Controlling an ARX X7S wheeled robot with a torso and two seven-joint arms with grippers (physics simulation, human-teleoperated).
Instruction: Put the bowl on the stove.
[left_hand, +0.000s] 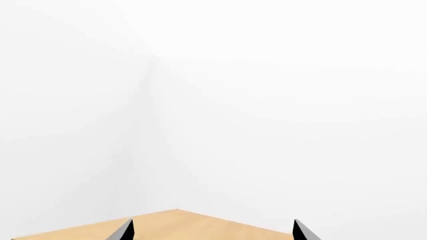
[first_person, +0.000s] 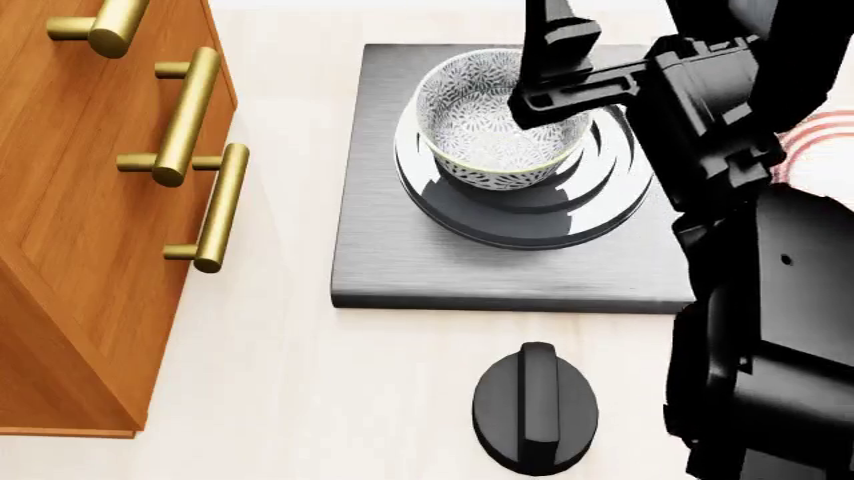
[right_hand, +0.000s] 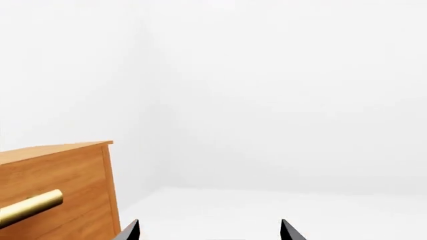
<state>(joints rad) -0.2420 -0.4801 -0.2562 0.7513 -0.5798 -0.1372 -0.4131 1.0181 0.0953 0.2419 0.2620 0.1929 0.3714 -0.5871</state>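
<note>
The bowl (first_person: 497, 118), white with a dense grey-blue floral pattern, stands upright on the round ringed burner of the dark grey stove (first_person: 400, 250) in the head view. My right arm reaches over the stove, and part of its gripper (first_person: 554, 70) hangs over the bowl's right rim. In the right wrist view the right gripper (right_hand: 208, 232) is open, with nothing between its fingertips (right_hand: 129, 231). The left gripper (left_hand: 213, 232) is open and empty over a light wooden surface (left_hand: 180, 225). It is out of the head view.
A wooden cabinet (first_person: 80, 250) with brass drawer handles (first_person: 220, 205) stands left of the stove; it also shows in the right wrist view (right_hand: 60, 190). A black round knob (first_person: 534, 405) lies in front of the stove. A red-ringed plate's edge (first_person: 825, 135) shows behind my right arm.
</note>
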